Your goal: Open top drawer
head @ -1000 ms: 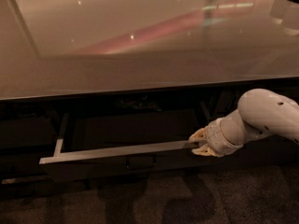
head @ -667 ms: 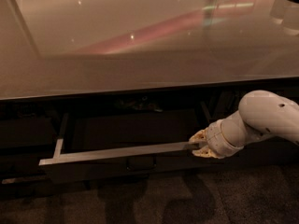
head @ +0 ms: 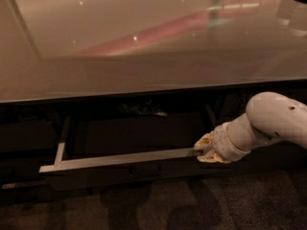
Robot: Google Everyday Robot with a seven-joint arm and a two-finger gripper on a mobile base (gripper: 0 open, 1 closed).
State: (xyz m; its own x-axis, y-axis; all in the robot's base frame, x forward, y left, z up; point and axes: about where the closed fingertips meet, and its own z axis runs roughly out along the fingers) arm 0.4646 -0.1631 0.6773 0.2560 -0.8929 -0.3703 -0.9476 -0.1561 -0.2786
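Nearest me, the top drawer (head: 120, 159) sticks well out from under the counter top (head: 144, 71), with its pale rim showing. My gripper (head: 205, 150) sits at the right end of that rim, and its fingers look closed on it. Since a second ago almost nothing has moved; the drawer may be a tiny bit further out. I think the job is nearly done.

My only camera sits above and in front of the countertop (head: 144, 56), looking down at it from close by. Below its front edge I see the top drawer (head: 120, 159). The gripper (head: 204, 150) is below its right part.
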